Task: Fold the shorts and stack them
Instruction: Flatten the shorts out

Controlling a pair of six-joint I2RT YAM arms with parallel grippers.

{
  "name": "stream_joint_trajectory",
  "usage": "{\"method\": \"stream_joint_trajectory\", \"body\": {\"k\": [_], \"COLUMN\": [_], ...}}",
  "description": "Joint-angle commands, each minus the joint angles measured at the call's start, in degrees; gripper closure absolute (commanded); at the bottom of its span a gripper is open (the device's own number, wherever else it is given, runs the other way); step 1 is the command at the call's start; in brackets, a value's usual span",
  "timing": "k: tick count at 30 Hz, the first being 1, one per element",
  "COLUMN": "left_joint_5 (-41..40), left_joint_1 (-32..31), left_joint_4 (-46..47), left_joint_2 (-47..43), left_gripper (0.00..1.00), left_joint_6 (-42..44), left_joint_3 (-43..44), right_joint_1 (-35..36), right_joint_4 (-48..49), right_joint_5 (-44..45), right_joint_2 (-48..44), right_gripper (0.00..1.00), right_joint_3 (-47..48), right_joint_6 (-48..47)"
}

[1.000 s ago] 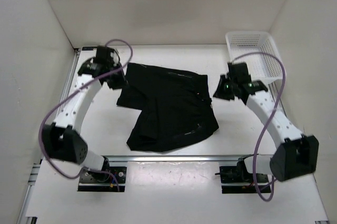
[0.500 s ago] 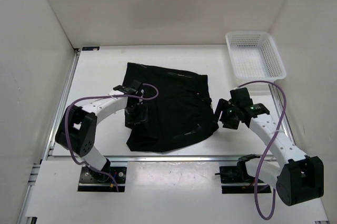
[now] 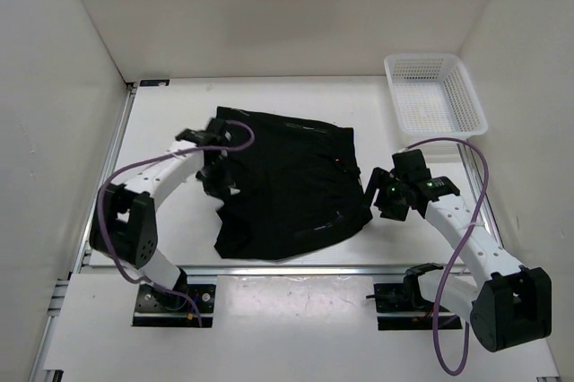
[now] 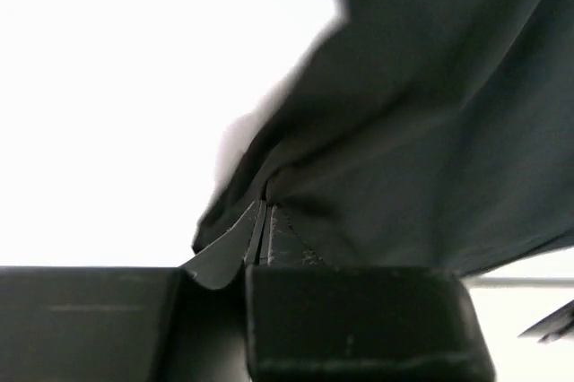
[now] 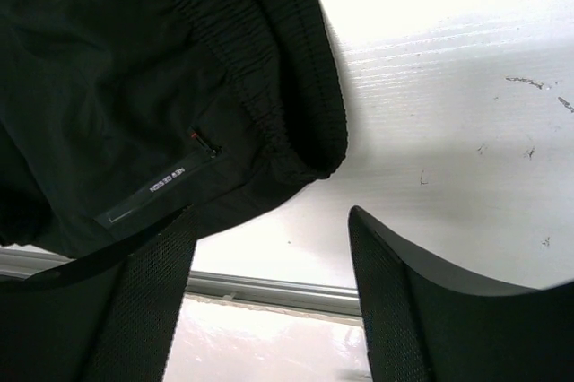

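the shorts (image 3: 291,186) lie spread and rumpled on the middle of the white table (image 3: 359,104), black and somewhat skewed, with 1 leg reaching toward the near rail (image 3: 296,267). the white mesh basket (image 3: 435,95) stands in the far right corner, well apart from them.

the left gripper (image 3: 216,176) is down on the left edge of the shorts. in its wrist view the left gripper (image 4: 263,221) has its 2 fingers (image 4: 285,243) pressed together with a fold of the shorts (image 4: 430,131) pinched between them, and the cloth rises away from the pinch in a taut ridge.

the right gripper (image 3: 378,195) sits just beside the right edge of the shorts, near their lower corner. in its wrist view the right gripper (image 5: 269,218) is spread wide, its fingers (image 5: 395,310) apart over bare table, and the elastic waistband (image 5: 260,59) curls round just above the gap (whether the left finger touches the cloth cannot be told). a small label (image 5: 166,182) with pale lettering shows on the cloth near that finger.
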Motion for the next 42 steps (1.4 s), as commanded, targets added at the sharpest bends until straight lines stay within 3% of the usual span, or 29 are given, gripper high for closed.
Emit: {"method": "stream_joint_trajectory", "body": {"k": [1, 4, 6, 9, 10, 11, 15, 20, 24, 27, 30, 34, 35, 37, 42], "left_joint_5": [-9.68, -9.69, -8.03, -5.74, -5.74, -6.61, -6.62, 0.05, 6.03, 7.36, 7.97, 6.49, 6.48, 5.44, 0.60], "left_joint_1": [6.79, 14.18, 19.09, 20.87, 21.48, 21.49, 20.71, 16.40, 14.12, 12.27, 10.77, 9.19, 8.58, 7.96, 7.96], "left_joint_4": [-4.53, -1.29, 0.47, -0.13, -0.14, -0.74, -3.03, -2.87, -1.55, -0.84, 0.56, 2.93, 4.33, 4.35, 6.98], "left_joint_2": [-5.86, -2.63, 0.89, 5.57, 5.57, 3.31, -5.12, -16.74, -25.00, -28.88, -28.89, -24.24, -21.88, -18.54, -13.51], "left_gripper": [0.90, 0.90, 0.78, 0.41, 0.26, 0.01, 0.01, 0.21, 0.16, 0.13, 0.16, 0.24, 0.25, 0.28, 0.41], "left_joint_6": [-2.14, -4.69, -4.70, -4.00, -4.00, -4.00, -4.70, -9.78, -15.58, -20.15, -22.10, -25.35, -25.36, -26.49, -26.50], "left_joint_3": [8.27, 8.80, 8.80, 12.66, 13.28, 14.07, 12.33, -1.87, -12.25, -17.28, -20.01, -23.18, -23.71, -23.71, -23.63], "right_joint_1": [-0.06, -0.06, -0.06, -0.06, -0.06, -0.06, -0.06, -0.06, 0.47, 1.00, 2.49, 3.02, 3.02, 3.02, 1.71], "right_joint_4": [1.65, 4.27, 5.60, 7.45, 8.15, 8.16, 9.38, 13.77, 15.01, 17.64, 19.05, 20.20, 20.20, 19.58, 17.39], "right_joint_5": [-0.69, -3.50, -4.73, -6.93, -6.93, -6.93, -6.23, -8.24, -8.08, -7.47, -6.93, -5.27, -5.26, -3.69, -1.40], "right_joint_2": [-0.40, 1.09, 1.63, 2.15, 2.68, 2.68, 3.47, 6.72, 10.14, 12.16, 15.06, 17.45, 18.32, 18.85, 17.18], "right_gripper": [0.23, 0.22, 0.22, 0.23, 0.23, 0.26, 0.29, 0.32, 0.26, 0.28, 0.39, 0.71, 0.87, 1.00, 1.00], "right_joint_3": [1.58, 0.26, -0.45, -1.59, -1.59, -1.59, -3.96, -6.34, -6.87, -7.39, -6.70, -5.55, -4.42, -3.62, -3.00], "right_joint_6": [0.10, 2.12, 3.35, 5.28, 5.29, 5.29, 6.42, 8.45, 9.59, 9.59, 10.82, 11.35, 11.35, 11.35, 11.97]}}
